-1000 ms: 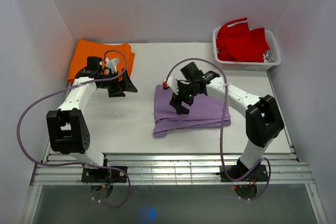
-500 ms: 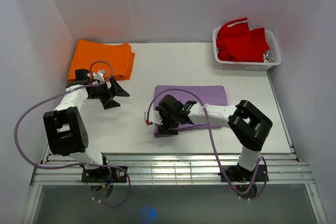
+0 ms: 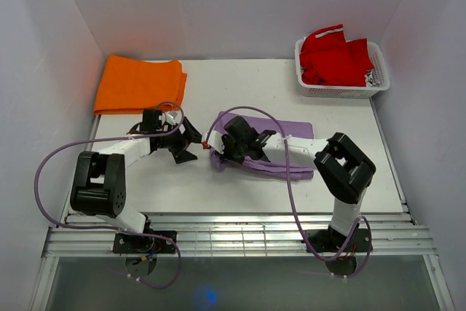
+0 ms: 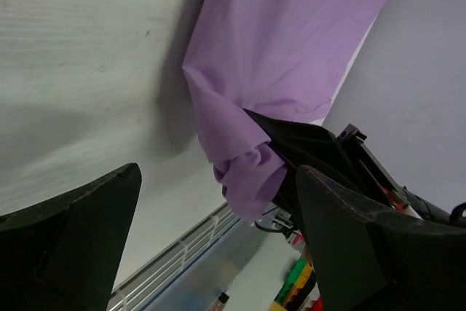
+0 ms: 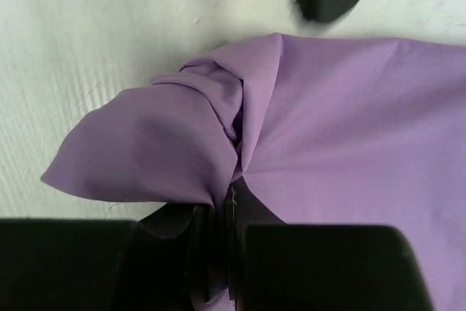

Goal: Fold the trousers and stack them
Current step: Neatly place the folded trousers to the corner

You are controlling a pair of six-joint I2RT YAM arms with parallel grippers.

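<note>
Both arms have moved since a second ago. The right gripper (image 3: 222, 152) has swung to the left corner of the trousers (image 3: 287, 140) and closed on a bunched fold. The left gripper (image 3: 191, 143) now hangs just beside it, jaws apart and empty. The folded trousers lie mid-table.

Risk: the pinch may catch only the upper layers, so a pull could undo the fold. The grippers are close and could collide.

Count: one pair of trousers, one orange garment (image 3: 138, 85), one basket (image 3: 338, 91), one red garment (image 3: 335, 56), two arms.
</note>
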